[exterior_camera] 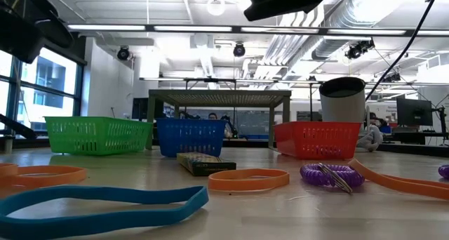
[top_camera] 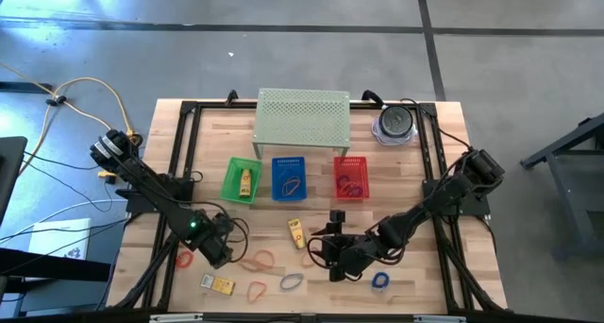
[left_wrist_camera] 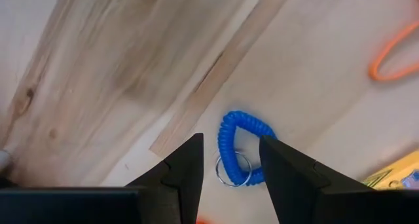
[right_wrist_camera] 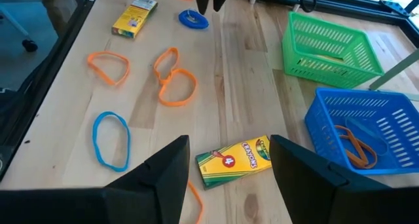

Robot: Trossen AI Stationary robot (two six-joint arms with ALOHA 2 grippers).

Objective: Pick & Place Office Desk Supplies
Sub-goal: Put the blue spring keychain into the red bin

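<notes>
1. While the table (top_camera: 453,266) holds loose supplies near its front edge, three baskets sit in a row before the pale green shelf (top_camera: 303,118): green basket (top_camera: 242,179), blue basket (top_camera: 291,178), red basket (top_camera: 351,178).
2. Left gripper (top_camera: 215,246) hovers low over a blue coil band (left_wrist_camera: 242,142), fingers apart on either side of it, nothing clamped.
3. Right gripper (top_camera: 338,257) hangs at the front middle, fingers spread and empty, with the crayon box (right_wrist_camera: 234,160) just ahead.
4. Crayon box: likely light, stiff cardboard; take it across its narrow sides.
5. Orange bands (right_wrist_camera: 175,78) and a flat blue band (right_wrist_camera: 111,140): soft, floppy, thin; probably pinch one strand against the wood.
6. Coil band: springy, may roll; grip across the coil, not its metal ring (left_wrist_camera: 232,169).
7. Room: open wood between bands; basket walls and the dark frame rails hem lifts.
</notes>
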